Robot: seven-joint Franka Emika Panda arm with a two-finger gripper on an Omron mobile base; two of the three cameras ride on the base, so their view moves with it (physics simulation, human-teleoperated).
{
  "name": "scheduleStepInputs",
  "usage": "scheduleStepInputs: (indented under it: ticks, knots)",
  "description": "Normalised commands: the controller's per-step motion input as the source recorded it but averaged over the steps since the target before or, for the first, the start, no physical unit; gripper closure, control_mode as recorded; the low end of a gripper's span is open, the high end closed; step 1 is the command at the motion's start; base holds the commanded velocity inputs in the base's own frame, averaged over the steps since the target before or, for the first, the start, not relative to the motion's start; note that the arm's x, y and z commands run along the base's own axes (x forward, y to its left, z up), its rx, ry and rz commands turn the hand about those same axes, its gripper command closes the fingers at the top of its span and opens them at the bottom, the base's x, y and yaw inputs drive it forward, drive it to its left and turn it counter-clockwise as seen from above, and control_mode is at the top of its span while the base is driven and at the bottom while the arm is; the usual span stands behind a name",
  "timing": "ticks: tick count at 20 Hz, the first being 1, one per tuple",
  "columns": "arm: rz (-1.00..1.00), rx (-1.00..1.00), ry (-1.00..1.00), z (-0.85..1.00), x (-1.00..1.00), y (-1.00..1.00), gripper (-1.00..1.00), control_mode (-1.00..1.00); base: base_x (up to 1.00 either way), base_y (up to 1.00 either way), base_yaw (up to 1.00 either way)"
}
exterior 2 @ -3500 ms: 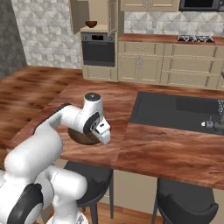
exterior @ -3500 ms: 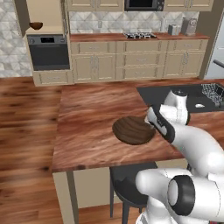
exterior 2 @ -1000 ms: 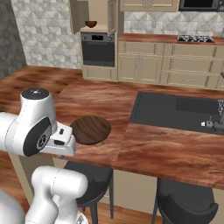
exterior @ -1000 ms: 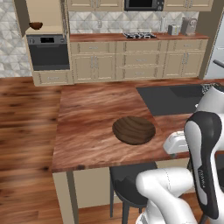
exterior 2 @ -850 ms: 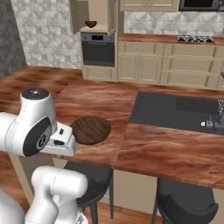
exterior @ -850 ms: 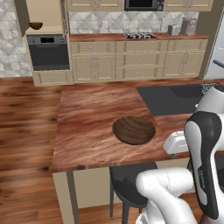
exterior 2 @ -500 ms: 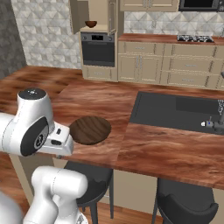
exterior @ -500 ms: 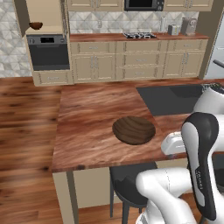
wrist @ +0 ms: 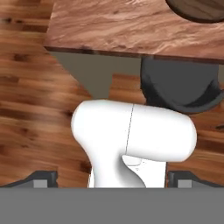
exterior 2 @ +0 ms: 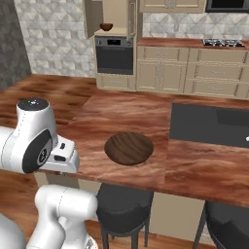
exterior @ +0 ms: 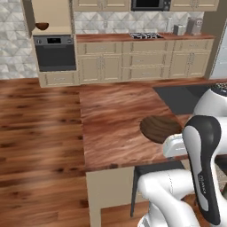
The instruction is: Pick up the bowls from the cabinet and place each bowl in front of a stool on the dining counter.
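Resting on the reddish-brown worktop [exterior 2: 121,116] near its front edge, a dark wooden bowl [exterior 2: 129,148] sits just above a black stool [exterior 2: 124,205] tucked below. A second bowl [exterior 2: 106,26] stands far off in the open cabinet [exterior 2: 113,17] above the oven [exterior 2: 114,54]. Drawn back over the floor, the pincer [wrist: 111,177] has its fingertips [wrist: 42,176] spread wide, holding nothing.

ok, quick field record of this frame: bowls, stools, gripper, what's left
bowl on counter: dark wooden bowl on the dining counter, near its front edge
stool: black stool right below that bowl
second bowl: in the open cabinet above the oven
gripper: open, empty, pulled back off the counter
left: second bowl not yet placed
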Motion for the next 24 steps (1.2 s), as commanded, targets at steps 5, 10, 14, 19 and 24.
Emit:
scheduleStepInputs:
  ticks: [5, 10, 14, 19, 24]
  knots:
    - [0.00, 0.00, 0.00, 0.00, 0.00, 0.00, -1.00, 1.00, 0.00, 1.00, -0.10]
    - [0.00, 0.00, 0.00, 0.00, 0.00, 0.00, -1.00, 1.00, 0.01, 1.00, -0.11]
    - [0.00, 0.00, 0.00, 0.00, 0.00, 0.00, -1.00, 1.00, 0.20, 1.00, -0.15]
    - [0.00, 0.00, 0.00, 0.00, 0.00, 0.00, -1.00, 1.00, 0.50, 0.83, -0.09]
    - [0.00, 0.00, 0.00, 0.00, 0.00, 0.00, -1.00, 1.00, 0.99, 0.78, -0.08]
